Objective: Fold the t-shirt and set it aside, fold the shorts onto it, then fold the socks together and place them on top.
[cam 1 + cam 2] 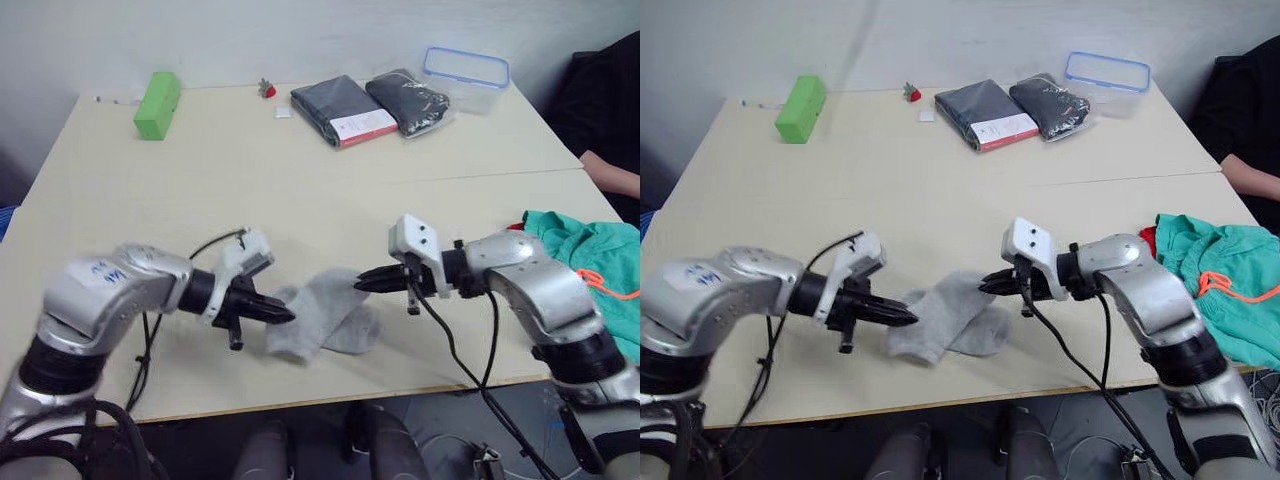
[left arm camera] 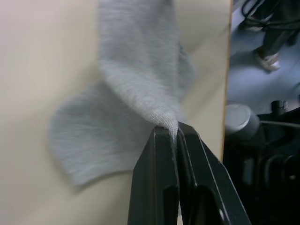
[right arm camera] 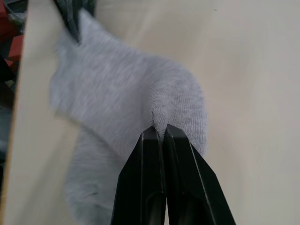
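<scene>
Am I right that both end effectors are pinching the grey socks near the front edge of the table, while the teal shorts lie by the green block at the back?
Not quite. The shorts lie at the table's right edge, far from the green block, as the left eye view shows. Both the left end effector and the right end effector do pinch the socks.

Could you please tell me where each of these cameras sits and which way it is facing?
Left eye view: on the head, looking forward and down over the table; both arms show, the left gripper and right gripper each pinching the socks.
Right eye view: the head camera's other eye, same scene, including the shorts by the right arm.
Left wrist view: looks along the left fingers, shut on sock fabric.
Right wrist view: looks along the right fingers, shut on sock fabric.
Shared: all four views show the socks.
</scene>
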Tool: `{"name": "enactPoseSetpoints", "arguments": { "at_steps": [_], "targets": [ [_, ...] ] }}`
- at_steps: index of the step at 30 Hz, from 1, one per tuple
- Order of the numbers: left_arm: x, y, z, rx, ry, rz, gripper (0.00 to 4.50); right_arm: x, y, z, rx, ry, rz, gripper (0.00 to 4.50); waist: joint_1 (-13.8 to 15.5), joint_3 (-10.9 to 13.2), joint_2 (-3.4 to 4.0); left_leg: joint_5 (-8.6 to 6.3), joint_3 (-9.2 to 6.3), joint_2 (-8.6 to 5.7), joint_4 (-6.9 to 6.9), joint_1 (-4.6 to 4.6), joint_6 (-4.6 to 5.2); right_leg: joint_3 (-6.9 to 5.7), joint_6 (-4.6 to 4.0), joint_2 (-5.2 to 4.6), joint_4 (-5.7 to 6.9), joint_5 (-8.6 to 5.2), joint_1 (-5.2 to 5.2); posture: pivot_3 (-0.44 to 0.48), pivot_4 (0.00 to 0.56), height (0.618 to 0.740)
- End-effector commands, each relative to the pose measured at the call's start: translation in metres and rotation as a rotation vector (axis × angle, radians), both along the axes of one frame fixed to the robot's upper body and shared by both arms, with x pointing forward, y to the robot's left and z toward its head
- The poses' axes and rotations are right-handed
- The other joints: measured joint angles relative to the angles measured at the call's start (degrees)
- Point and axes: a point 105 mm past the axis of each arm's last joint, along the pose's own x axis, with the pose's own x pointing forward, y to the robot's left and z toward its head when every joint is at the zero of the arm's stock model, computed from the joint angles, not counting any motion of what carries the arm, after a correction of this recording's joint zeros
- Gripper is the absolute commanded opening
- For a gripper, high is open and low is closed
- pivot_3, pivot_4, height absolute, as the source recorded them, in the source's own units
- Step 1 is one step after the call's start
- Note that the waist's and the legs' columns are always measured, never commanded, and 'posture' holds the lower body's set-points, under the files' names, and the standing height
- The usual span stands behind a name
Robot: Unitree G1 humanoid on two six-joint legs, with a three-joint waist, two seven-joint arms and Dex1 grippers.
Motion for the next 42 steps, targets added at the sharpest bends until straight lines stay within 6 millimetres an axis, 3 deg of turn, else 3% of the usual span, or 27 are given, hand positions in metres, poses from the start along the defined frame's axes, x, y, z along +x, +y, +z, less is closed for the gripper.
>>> {"name": "enactPoseSetpoints", "arguments": {
  "at_steps": [1,7,11,14,21,22,25,31,32,33,35,37,39,42],
  "targets": [
    [0.011,0.004,0.006,0.046,-0.04,-0.077,0.0,-0.02,0.003,0.009,0.027,-0.02,-0.014,0.02,-0.1,0.0,-0.01,-0.01,0.05,0.02,0.0,0.03,-0.01,0.03,0.0,0.07,-0.02,0.0,0.01,0.0,0.15,0.74],
    [0.038,0.004,-0.008,0.172,-0.036,-0.248,0.0,-0.043,0.001,-0.017,0.017,0.051,-0.118,0.02,-0.1,0.0,-0.01,-0.01,0.14,0.0,0.01,0.0,0.0,0.05,-0.01,0.29,-0.04,0.0,-0.02,0.0,0.15,0.74],
    [0.046,-0.007,-0.018,0.186,-0.001,-0.326,0.0,-0.041,-0.001,-0.029,0.009,0.049,-0.18,0.02,-0.1,0.0,-0.02,-0.02,0.17,-0.01,0.03,-0.03,0.04,0.1,0.0,0.36,-0.08,0.0,-0.02,0.0,0.15,0.74],
    [0.063,-0.012,-0.032,0.234,-0.059,-0.316,0.0,-0.03,-0.01,-0.043,-0.029,-0.003,-0.276,0.02,-0.1,0.0,-0.03,-0.03,0.17,-0.03,0.03,-0.04,0.05,0.1,0.01,0.41,-0.12,0.0,-0.03,0.0,0.15,0.74],
    [0.061,-0.014,-0.04,0.216,-0.065,-0.344,0.0,-0.035,-0.014,-0.055,-0.046,0.021,-0.274,0.02,-0.3,0.0,-0.03,-0.04,0.18,0.09,0.01,-0.07,0.07,0.14,0.02,0.48,-0.16,0.01,-0.09,0.0,0.15,0.74],
    [0.061,-0.014,-0.039,0.202,-0.067,-0.338,0.0,-0.036,-0.014,-0.056,-0.042,0.023,-0.275,0.23,-0.2,0.0,-0.03,-0.04,0.17,0.1,0.01,-0.06,0.07,0.14,0.02,0.47,-0.15,0.01,-0.09,0.0,0.15,0.74],
    [0.057,-0.013,-0.032,0.159,-0.08,-0.327,0.65,-0.037,-0.012,-0.055,-0.012,0.039,-0.275,0.97,-0.2,0.0,-0.04,-0.06,0.16,0.13,0.02,-0.06,0.1,0.14,0.02,0.44,-0.14,0.01,-0.08,0.0,0.15,0.74],
    [0.041,-0.013,0.005,0.006,-0.188,-0.323,2.49,-0.036,-0.013,-0.029,0.048,0.0,-0.237,2.96,-0.2,0.0,-0.03,-0.07,0.13,0.13,0.03,-0.07,0.13,0.14,0.03,0.38,-0.14,0.02,-0.08,0.0,0.15,0.74],
    [0.038,-0.014,0.011,-0.024,-0.202,-0.322,2.83,-0.036,-0.014,-0.024,0.056,-0.009,-0.231,3.0,-0.2,0.0,-0.03,-0.08,0.13,0.12,0.03,-0.07,0.14,0.14,0.03,0.36,-0.14,0.02,-0.08,0.0,0.15,0.74],
    [0.036,-0.017,0.018,-0.058,-0.226,-0.317,3.11,-0.033,-0.015,-0.017,0.067,-0.028,-0.234,3.0,-0.2,0.0,-0.03,-0.08,0.12,0.12,0.03,-0.07,0.14,0.14,0.03,0.35,-0.13,0.02,-0.08,0.0,0.15,0.74],
    [0.031,-0.021,0.024,-0.105,-0.239,-0.295,3.11,-0.027,-0.014,-0.006,0.097,-0.045,-0.236,3.0,-0.2,0.0,-0.03,-0.08,0.12,0.11,0.05,-0.05,0.15,0.14,0.04,0.32,-0.11,0.02,-0.05,0.0,0.15,0.74],
    [0.028,-0.025,0.021,-0.117,-0.242,-0.286,3.15,-0.021,-0.01,0.001,0.121,-0.045,-0.233,2.55,-0.1,0.0,-0.03,-0.08,0.11,0.08,0.05,-0.01,0.15,0.14,0.04,0.29,-0.07,0.02,-0.02,0.0,0.15,0.74],
    [0.025,-0.034,0.009,-0.131,-0.229,-0.282,2.74,-0.014,0.003,0.001,0.124,-0.049,-0.206,2.06,-0.2,0.0,-0.04,-0.08,0.12,0.08,0.05,0.01,0.15,0.15,0.04,0.29,-0.07,0.02,0.0,0.0,0.15,0.74],
    [0.02,-0.041,-0.019,-0.064,-0.222,-0.302,1.9,-0.006,0.021,-0.008,0.093,-0.061,-0.163,0.95,-0.3,0.0,-0.03,-0.07,0.14,0.06,0.04,0.01,0.15,0.16,0.04,0.27,-0.02,0.02,-0.02,0.0,0.15,0.74]
  ]
}}
